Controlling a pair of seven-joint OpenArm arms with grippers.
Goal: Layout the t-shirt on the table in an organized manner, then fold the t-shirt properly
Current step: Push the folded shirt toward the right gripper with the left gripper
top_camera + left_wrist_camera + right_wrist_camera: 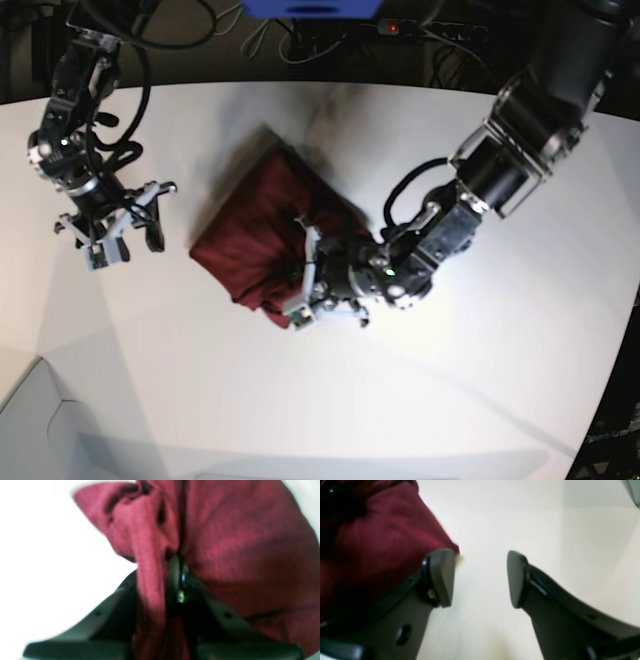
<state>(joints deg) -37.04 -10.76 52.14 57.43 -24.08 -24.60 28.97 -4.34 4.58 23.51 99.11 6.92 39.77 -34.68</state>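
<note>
The maroon t-shirt (258, 225) lies bunched in a rough folded heap in the middle of the white table (450, 400). My left gripper (303, 278) is at the heap's near right edge. In the left wrist view the left gripper (155, 567) is shut on a pinched ridge of the t-shirt (237, 542), and the cloth runs down between the dark fingers. My right gripper (128, 243) hovers over bare table to the left of the heap. In the right wrist view the right gripper (480, 577) stands open with nothing between its fingers, and the t-shirt (370, 550) lies just beyond one fingertip.
Past the table's curved far edge are black cables (300, 40) and a blue object (310, 8). A pale grey panel (30, 420) sits at the near left corner. The table's edge curves away at the right (620, 380).
</note>
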